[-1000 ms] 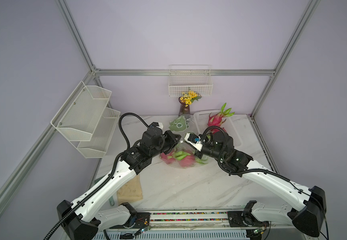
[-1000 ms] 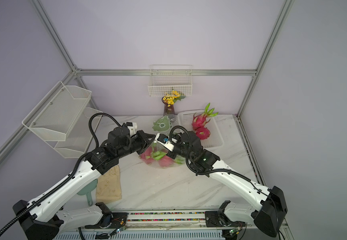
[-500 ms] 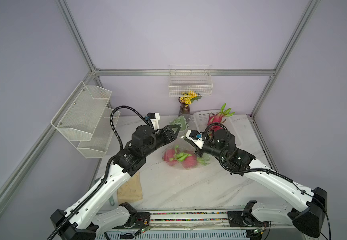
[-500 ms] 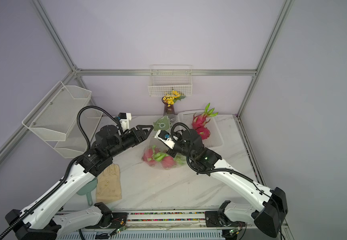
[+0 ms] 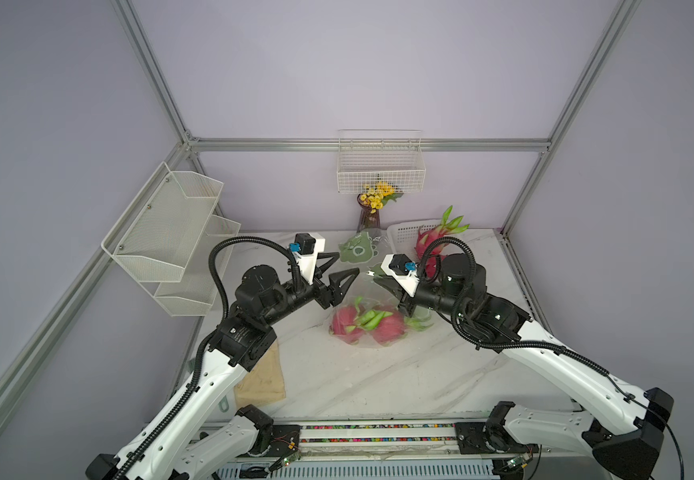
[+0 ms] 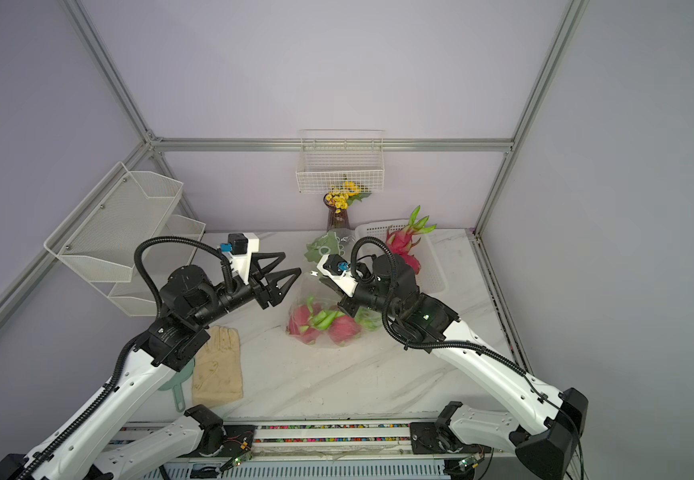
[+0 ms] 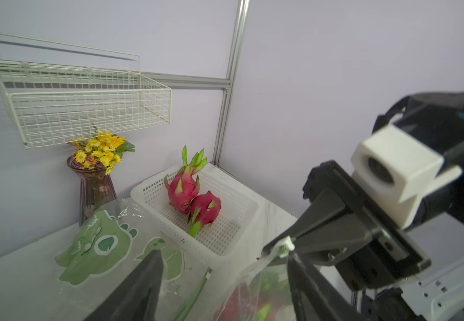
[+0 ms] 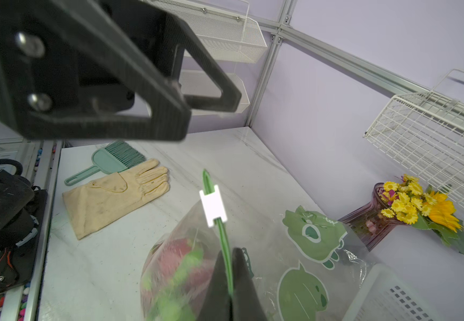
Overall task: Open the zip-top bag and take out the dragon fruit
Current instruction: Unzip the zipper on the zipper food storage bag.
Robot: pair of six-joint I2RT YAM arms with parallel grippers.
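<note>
Top views give the whole scene, and I place everything from the zip-top bag (image 5: 368, 293). Well to the left of the bag, a cream glove (image 6: 216, 365) lies flat on the table (image 5: 378, 382). Nearer to the bag, also on its left, the left hand (image 5: 346, 264) hovers above the table. Its fingers are apart and hold nothing, and their tips are close to the lifted top of the bag.

The bag is clear and its top is raised, while its lower part hangs above the table. Inside it, low down, lies the dragon fruit (image 5: 389, 328), pink with green scales; I count at least two.

The right wrist view shows the green zip strip (image 8: 222, 236) of the bag with a white slider (image 8: 212, 204) on it. On the right of the bag, the right hand (image 8: 229, 280) is together, clamped on this strip below the slider. Behind the bag and to its right, a white basket (image 7: 219, 250) carries two more dragon fruit (image 7: 183, 189), touching each other.
</note>
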